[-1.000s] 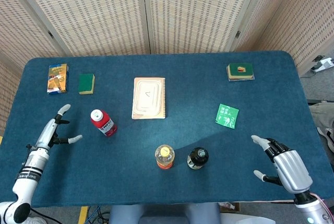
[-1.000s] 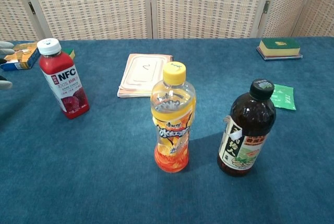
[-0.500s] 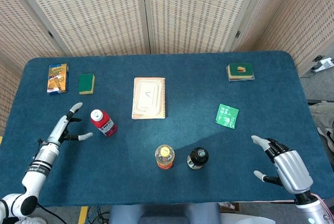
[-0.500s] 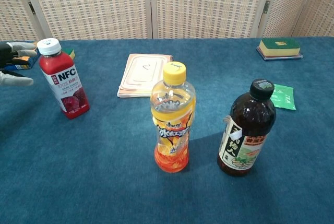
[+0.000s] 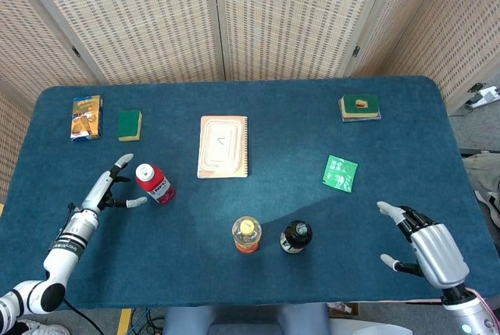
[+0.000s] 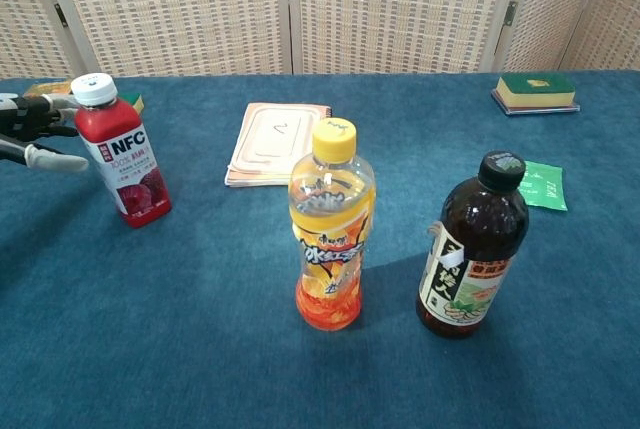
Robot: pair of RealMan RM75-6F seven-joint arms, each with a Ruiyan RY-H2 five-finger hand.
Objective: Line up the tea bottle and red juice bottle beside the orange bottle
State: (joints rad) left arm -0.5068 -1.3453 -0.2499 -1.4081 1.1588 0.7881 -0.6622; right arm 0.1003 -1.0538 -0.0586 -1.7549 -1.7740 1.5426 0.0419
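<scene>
red juice bottle (image 5: 155, 183): stands on the blue table (image 5: 258, 272), on the left side. the chest view shows its white cap and the letters "nfc" on the label. the head view mostly shows the cap from the top.
left hand (image 5: 117, 187): just beside the red juice bottle, on its left. its fingers are spread wide, all still to the left of the bottle. it holds nothing. in the chest view only the fingers (image 6: 55, 160) peek in at the left edge.
orange bottle (image 6: 331, 226): stands near the front middle of the table, with a yellow cap. the chest view shows its whole side and its label.
tea bottle (image 6: 473, 246): dark, with a black cap. it stands just beside the orange bottle, on that bottle's right, not touching it.
right hand (image 5: 426, 247): at the front right corner of the table, fingers wide apart, holding nothing. only the head view shows it.
notebook (image 5: 223, 146): lies flat in the middle of the table, behind the bottles.
green packet (image 5: 341, 173): lies flat to the right, behind the tea bottle.
far things: a green sponge (image 5: 129, 125) and a small box (image 5: 86, 116) show clearly in the head view, at the back left.
</scene>
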